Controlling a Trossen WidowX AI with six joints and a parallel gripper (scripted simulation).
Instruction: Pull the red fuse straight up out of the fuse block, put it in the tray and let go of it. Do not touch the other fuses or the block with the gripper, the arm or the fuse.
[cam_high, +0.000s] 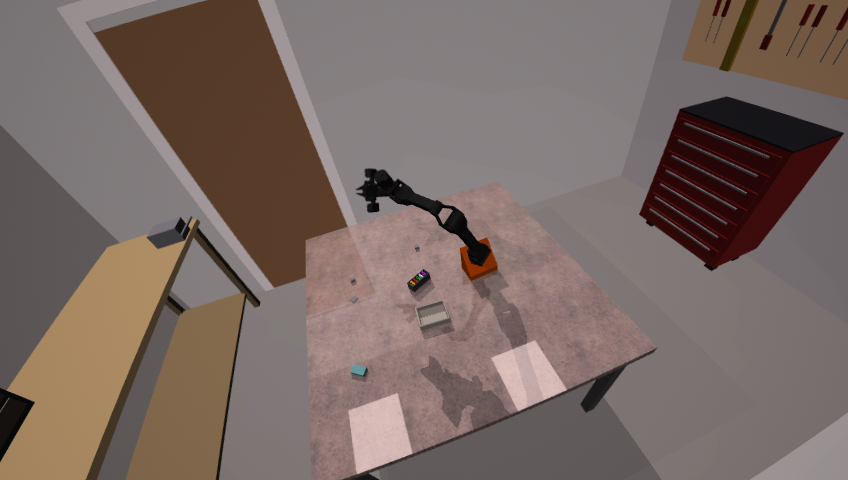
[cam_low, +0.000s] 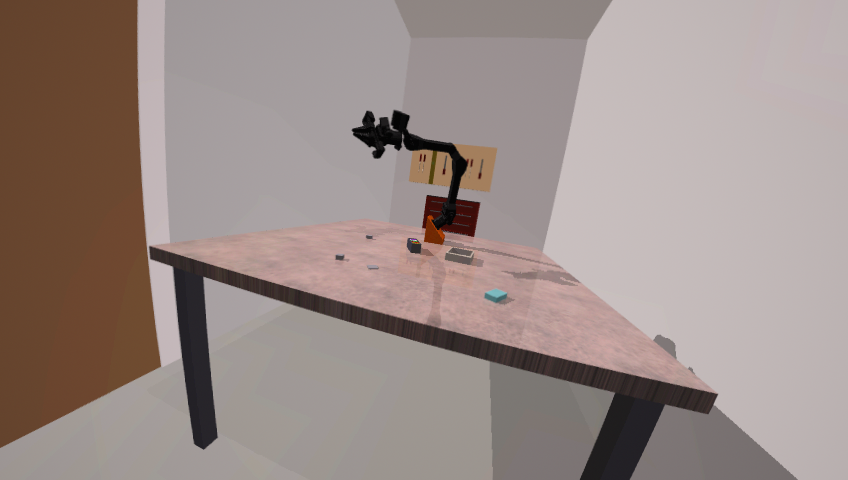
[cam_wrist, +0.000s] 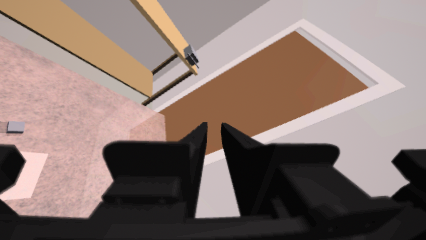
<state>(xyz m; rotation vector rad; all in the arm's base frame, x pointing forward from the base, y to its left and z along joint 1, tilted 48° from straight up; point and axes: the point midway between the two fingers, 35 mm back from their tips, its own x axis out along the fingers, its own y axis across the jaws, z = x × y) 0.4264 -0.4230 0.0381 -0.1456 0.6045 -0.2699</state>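
Note:
The black fuse block (cam_high: 420, 281) (cam_low: 414, 245) stands mid-table with several coloured fuses in it. The red fuse (cam_high: 414, 280) sits at the block's near-left end. The grey tray (cam_high: 423, 325) (cam_low: 459, 255) lies just in front of the block and holds nothing. My gripper (cam_high: 360, 191) (cam_low: 355, 132) (cam_wrist: 214, 126) hangs high in the air beyond the table's far-left edge, well away from the block and pointing towards the door. Its fingers are nearly together with a narrow gap, and nothing is between them.
The arm's orange base (cam_high: 479, 267) (cam_low: 433, 233) stands right of the block. A teal block (cam_high: 358, 370) (cam_low: 495, 295) lies near the front left. Small grey pieces (cam_high: 352, 280) (cam_high: 417, 247) (cam_low: 339, 256) (cam_wrist: 15, 126) lie on the table's left part. A wooden shelf (cam_high: 89, 333) stands left of the table.

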